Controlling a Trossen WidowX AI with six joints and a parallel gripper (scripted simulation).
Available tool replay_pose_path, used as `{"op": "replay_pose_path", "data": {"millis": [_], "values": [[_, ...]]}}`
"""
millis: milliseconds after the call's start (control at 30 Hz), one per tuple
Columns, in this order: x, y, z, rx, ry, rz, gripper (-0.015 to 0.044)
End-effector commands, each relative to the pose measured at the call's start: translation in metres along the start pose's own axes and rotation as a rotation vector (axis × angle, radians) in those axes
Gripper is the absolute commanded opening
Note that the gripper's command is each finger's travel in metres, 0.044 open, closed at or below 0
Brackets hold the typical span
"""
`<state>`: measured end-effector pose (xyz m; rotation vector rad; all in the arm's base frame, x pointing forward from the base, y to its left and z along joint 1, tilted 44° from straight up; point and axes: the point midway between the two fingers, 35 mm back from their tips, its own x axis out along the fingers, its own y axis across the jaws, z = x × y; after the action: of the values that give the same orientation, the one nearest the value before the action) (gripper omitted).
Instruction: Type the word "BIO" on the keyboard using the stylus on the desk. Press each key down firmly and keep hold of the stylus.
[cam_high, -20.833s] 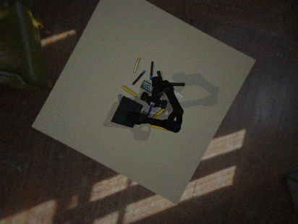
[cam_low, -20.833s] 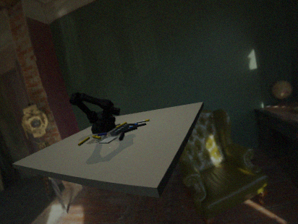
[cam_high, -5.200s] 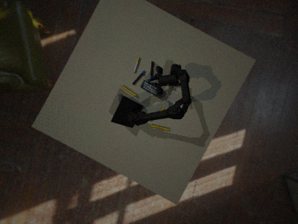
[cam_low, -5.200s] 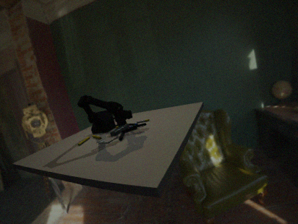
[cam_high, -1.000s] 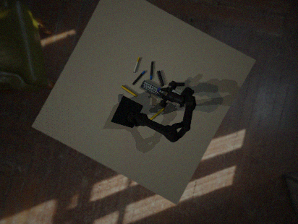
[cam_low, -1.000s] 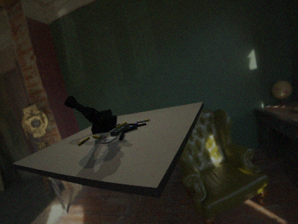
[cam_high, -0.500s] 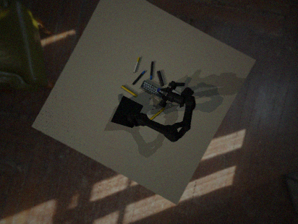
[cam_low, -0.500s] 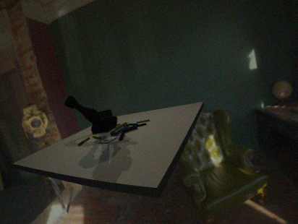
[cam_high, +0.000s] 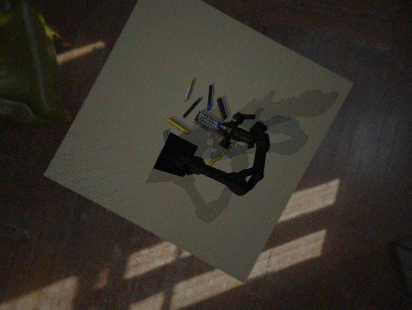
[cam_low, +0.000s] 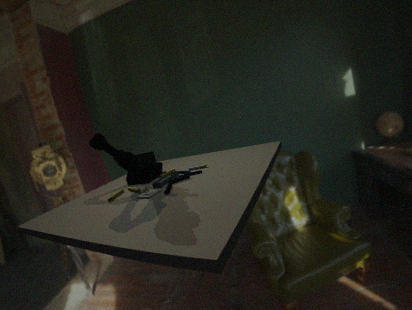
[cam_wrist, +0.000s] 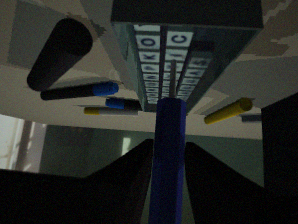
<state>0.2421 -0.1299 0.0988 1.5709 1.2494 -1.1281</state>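
My gripper (cam_wrist: 169, 147) (cam_high: 226, 129) is shut on a blue stylus (cam_wrist: 168, 145) with a thin grey tip. In the wrist view the tip points at the middle rows of the small keyboard (cam_wrist: 167, 60) (cam_high: 206, 120), whose white keys with dark letters fill the upper middle. The tip stands close to the keys; I cannot tell whether it touches one. In the top view the arm reaches from its black base (cam_high: 174, 155) to the keyboard's right end. In the exterior view most of the keyboard shows, just right of the arm.
Several other pens lie around the keyboard on the tan table (cam_high: 125, 90): black ones with blue ends (cam_wrist: 80, 92) (cam_wrist: 122, 103), a thick black one (cam_wrist: 59, 54), yellow ones (cam_wrist: 227, 111) (cam_high: 178, 126) (cam_high: 217, 157). A green armchair (cam_low: 305, 225) stands beside the table.
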Motion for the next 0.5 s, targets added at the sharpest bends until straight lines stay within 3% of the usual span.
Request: {"op": "replay_pose_path", "data": {"millis": [0,467], "values": [[0.0013,-0.0001,0.0021,-0.004,-0.002,-0.001,0.0081],[0.0041,-0.0001,0.0071,-0.004,-0.002,-0.001,0.0081]]}}
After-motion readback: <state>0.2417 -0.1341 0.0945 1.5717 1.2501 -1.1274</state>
